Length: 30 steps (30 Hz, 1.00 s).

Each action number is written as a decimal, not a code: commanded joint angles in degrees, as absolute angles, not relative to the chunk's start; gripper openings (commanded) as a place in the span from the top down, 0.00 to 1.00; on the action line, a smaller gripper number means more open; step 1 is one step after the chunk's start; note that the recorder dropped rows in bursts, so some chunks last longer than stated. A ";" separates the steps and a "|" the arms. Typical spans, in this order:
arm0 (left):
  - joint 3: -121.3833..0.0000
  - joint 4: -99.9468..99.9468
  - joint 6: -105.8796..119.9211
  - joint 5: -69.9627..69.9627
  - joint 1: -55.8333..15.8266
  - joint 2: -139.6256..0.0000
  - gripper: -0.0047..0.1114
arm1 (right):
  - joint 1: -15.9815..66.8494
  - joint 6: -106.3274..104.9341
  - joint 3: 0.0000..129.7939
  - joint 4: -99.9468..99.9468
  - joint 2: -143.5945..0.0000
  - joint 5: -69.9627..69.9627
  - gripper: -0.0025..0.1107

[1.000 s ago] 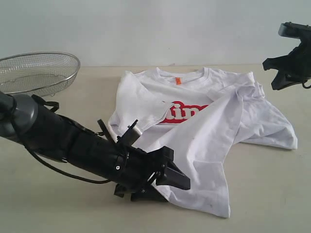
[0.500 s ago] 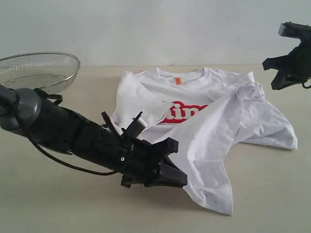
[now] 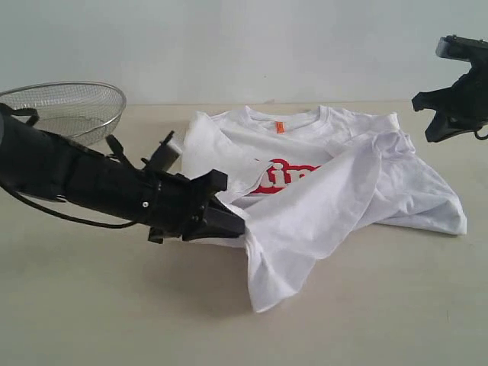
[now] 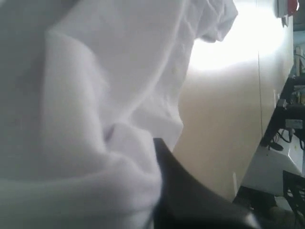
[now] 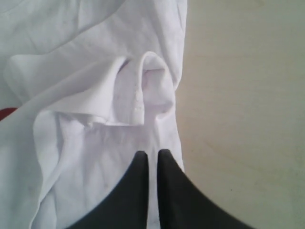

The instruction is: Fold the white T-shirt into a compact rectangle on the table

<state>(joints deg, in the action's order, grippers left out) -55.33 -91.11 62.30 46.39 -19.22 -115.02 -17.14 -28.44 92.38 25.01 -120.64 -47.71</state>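
- Across the bottom and both sides of the outside view lies the table (image 3: 412,320). It is wide and smooth, so the cloth may slide on it.
- Middle to right, the white T-shirt (image 3: 343,206) lies crumpled on the table. One side is lifted up and a flap hangs down at lower middle. If that side gets pulled too far, I think the whole shirt could drag along and bunch up instead of folding.
- Upper left, the wire basket (image 3: 65,110) sits close to the left arm — a big swing back could bump it.
- Left of middle, the left gripper (image 3: 235,226) is pinched tight on the shirt's edge. It looks like only a small bit of cloth, so it may slip out and drop.
- Upper right, the right gripper (image 5: 148,153) is closed with nothing in it, up in the air. Nothing holds that side down — it may shift.
- Near the middle, the red letters (image 3: 293,177) are half covered, and wrinkles could get folded in there.
- Top middle, the orange tag (image 3: 280,126) marks the collar, which could end up crooked.
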 commanded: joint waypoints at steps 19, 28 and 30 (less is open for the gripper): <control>-75.36 -85.88 65.00 23.15 -13.80 -116.14 0.92 | -17.14 -30.79 92.71 28.32 -119.95 -47.80 0.97; -84.05 -85.88 65.00 18.99 -13.72 -124.47 0.92 | -17.14 -33.39 92.71 30.94 -119.95 -47.80 0.97; -86.15 -85.88 65.00 18.99 -13.72 -126.28 0.92 | -17.14 -33.64 92.71 31.19 -119.95 -47.90 0.97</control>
